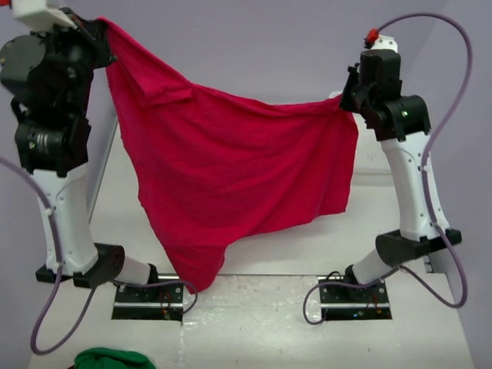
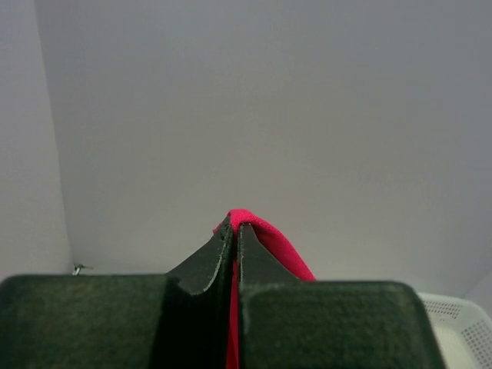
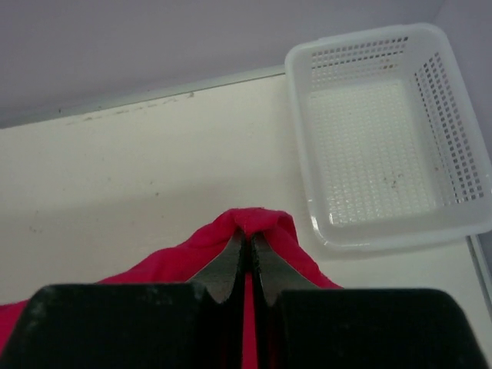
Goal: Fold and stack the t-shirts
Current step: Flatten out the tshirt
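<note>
A bright red t-shirt (image 1: 231,169) hangs in the air between both arms, stretched wide, with its lowest point drooping toward the table's near edge. My left gripper (image 1: 101,38) is raised high at the upper left and shut on one corner of the cloth; in the left wrist view the red t-shirt (image 2: 265,234) folds over the closed fingertips (image 2: 234,229). My right gripper (image 1: 347,100) holds the opposite edge, lower down. The right wrist view shows the red t-shirt (image 3: 257,223) pinched between the shut fingers (image 3: 250,240).
A white mesh basket (image 3: 384,131) stands on the white table (image 3: 115,177) at the far right, with nothing in it. Something green (image 1: 114,359) lies at the near left edge. The arm bases (image 1: 150,296) and looping cables sit along the near edge.
</note>
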Motion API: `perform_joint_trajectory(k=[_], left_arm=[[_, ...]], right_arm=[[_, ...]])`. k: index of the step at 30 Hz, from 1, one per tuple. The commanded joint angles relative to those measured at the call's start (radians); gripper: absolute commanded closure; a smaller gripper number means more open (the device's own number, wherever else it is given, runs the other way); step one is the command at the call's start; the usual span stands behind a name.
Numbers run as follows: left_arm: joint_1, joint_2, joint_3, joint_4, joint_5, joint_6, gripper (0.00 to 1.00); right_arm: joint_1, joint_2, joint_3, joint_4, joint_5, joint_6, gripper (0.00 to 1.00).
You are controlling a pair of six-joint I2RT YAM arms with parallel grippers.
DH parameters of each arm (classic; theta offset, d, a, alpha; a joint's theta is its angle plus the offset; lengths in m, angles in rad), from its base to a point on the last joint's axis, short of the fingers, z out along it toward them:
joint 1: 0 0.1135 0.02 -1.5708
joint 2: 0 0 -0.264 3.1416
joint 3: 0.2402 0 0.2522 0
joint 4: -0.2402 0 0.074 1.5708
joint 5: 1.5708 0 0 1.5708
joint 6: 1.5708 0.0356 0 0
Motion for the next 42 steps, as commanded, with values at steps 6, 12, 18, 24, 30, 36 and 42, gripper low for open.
perform_joint_trajectory(k=[6,12,18,24,30,36,42], left_arm=[[0.000,0.133,0.040,0.057,-0.033,0.075,1.00],[0.000,0.095,0.004,0.064,-0.032,0.082,1.00],[-0.009,-0.009,-0.066,0.060,-0.027,0.076,1.00],[-0.010,-0.131,-0.028,0.020,0.028,0.043,1.00],[-0.007,-0.210,0.037,0.020,0.113,-0.002,1.00],[0.002,-0.169,0.063,0.055,0.160,-0.030,1.00],[0.002,-0.002,0.037,0.024,0.146,-0.037,1.00]], right_arm=[[-0.001,0.174,0.164,-0.031,0.022,-0.042,1.00],[-0.001,0.134,0.129,-0.022,0.024,-0.046,1.00],[0.002,0.019,0.026,0.004,-0.007,-0.034,1.00],[0.048,-0.119,-0.066,0.015,-0.005,-0.014,1.00],[0.113,-0.213,-0.057,-0.023,0.002,0.010,1.00],[0.134,-0.164,0.038,-0.054,0.054,0.001,1.00],[0.131,0.003,0.081,-0.042,0.091,-0.020,1.00]])
